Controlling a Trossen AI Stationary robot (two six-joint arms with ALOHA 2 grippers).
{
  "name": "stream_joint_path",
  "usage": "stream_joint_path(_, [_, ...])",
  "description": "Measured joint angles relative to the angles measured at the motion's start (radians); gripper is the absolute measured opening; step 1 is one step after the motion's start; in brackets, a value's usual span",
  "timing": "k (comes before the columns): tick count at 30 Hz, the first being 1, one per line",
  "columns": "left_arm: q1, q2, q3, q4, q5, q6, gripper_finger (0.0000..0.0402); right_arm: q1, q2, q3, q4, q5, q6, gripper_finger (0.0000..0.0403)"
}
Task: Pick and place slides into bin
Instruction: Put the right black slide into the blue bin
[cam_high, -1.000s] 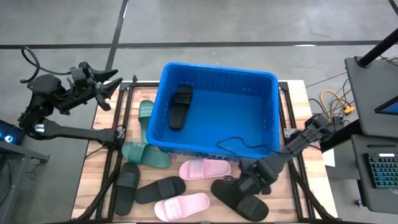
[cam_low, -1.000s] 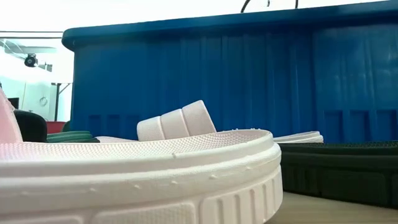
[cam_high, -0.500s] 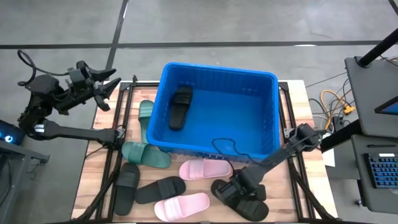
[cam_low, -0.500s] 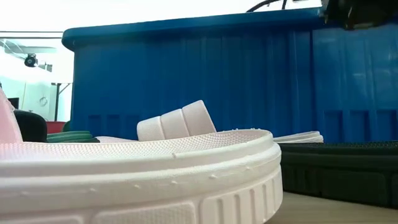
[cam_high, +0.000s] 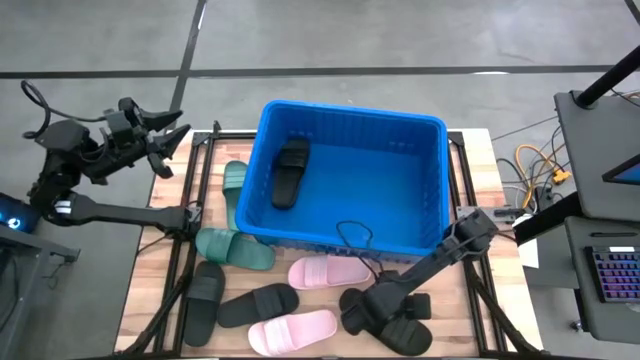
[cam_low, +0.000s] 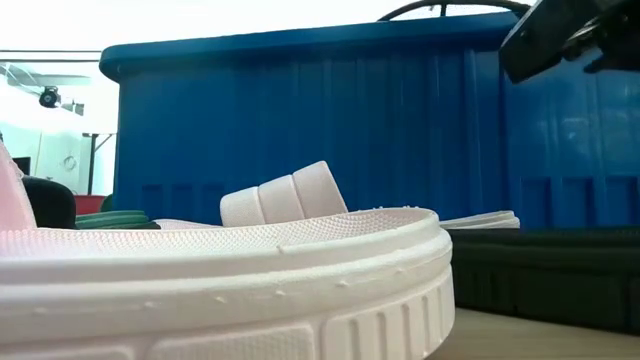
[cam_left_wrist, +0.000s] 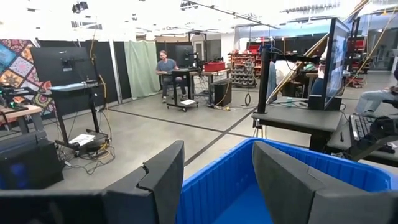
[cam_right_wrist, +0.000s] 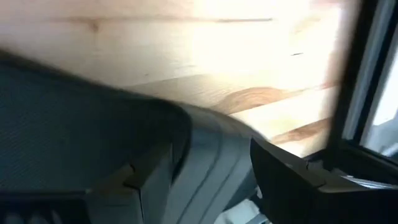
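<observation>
Right tool (cam_high: 372, 318) is down low at the near edge of the bench (cam_high: 480, 160) in the high view, fingers spread over a black slide (cam_high: 385, 322), not yet clamped as far as I can tell; left tool (cam_high: 168, 142) hangs spread and empty, off the bench's far left corner. Score so far: one black slide (cam_high: 290, 171) lies inside the bin (cam_high: 350, 118), and seven are out on the bench. Count them: a green one (cam_high: 232, 186) just beside the bin's left wall, another green (cam_high: 233, 248) at its near left corner, two black ones (cam_high: 205, 300) and (cam_high: 258, 304) closer in, a pink one (cam_high: 329, 271) tight against the bin's near wall, a second pink (cam_high: 292, 332) at the near edge, plus the black one under the right tool. Low view now: a pink sole (cam_low: 220, 270) fills the foreground, the other pink slide (cam_low: 285, 198) sits behind it, the bin's blue wall (cam_low: 330, 120) behind that, and the right arm (cam_low: 570, 40) dips in at the upper corner. Left wrist view: its fingers (cam_left_wrist: 165, 177) stand wide with nothing between, bin rim (cam_left_wrist: 217, 174) beyond. Right wrist view: wide fingers (cam_right_wrist: 292, 177) close over dark foam (cam_right_wrist: 74, 124) on wood. I'd call it early going, with the second pick lining up.
</observation>
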Motion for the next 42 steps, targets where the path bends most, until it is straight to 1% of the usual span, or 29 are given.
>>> stream_joint_path(2, [0.0, -0.003, 0.0, 0.0, 0.0, 0.0, 0.0176, 0.0, 0.025, 0.035, -0.027, 0.0, -0.017, 0.0205])
stream_joint_path(7, [0.0, -0.009, 0.0, 0.0, 0.0, 0.0, 0.0176, 0.0, 0.067, 0.069, -0.024, -0.009, -0.056, 0.0201])
stream_joint_path(10, [0.0, -0.013, 0.0, 0.0, 0.0, 0.0, 0.0176, 0.002, 0.095, 0.084, -0.024, -0.025, -0.083, 0.0192])
stream_joint_path(14, [0.0, -0.017, 0.0, 0.0, 0.001, 0.0, 0.0176, 0.004, 0.102, 0.086, -0.027, -0.041, -0.08, 0.0172])
stream_joint_path(19, [0.0, -0.025, 0.0, 0.0, 0.001, 0.0, 0.0176, 0.004, 0.098, 0.085, -0.027, -0.045, -0.08, 0.0123])
stream_joint_path(26, [0.0, -0.035, 0.0, 0.0, 0.001, 0.0, 0.0176, 0.015, 0.093, 0.084, -0.028, -0.051, -0.121, 0.003])
stream_joint_path(27, [0.0, -0.036, 0.0, 0.0, 0.001, 0.0, 0.0176, 0.016, 0.09, 0.084, -0.028, -0.05, -0.132, 0.002])
stream_joint_path(29, [0.0, -0.037, 0.0, 0.0, 0.001, 0.0, 0.0176, 0.02, 0.082, 0.083, -0.027, -0.045, -0.138, 0.0014])
stream_joint_path(32, [0.0, -0.037, 0.0, 0.0, 0.001, -0.001, 0.0176, 0.026, 0.057, 0.082, -0.019, -0.015, -0.138, 0.0013])
stream_joint_path(36, [0.0, -0.036, 0.0, 0.0, 0.001, -0.001, 0.0176, 0.034, 0.011, 0.082, -0.017, 0.054, -0.133, 0.0012])
stream_joint_path(42, [0.0, -0.036, 0.0, 0.0, 0.001, -0.002, 0.0176, 0.047, -0.06, 0.099, -0.018, 0.239, -0.156, 0.0012])
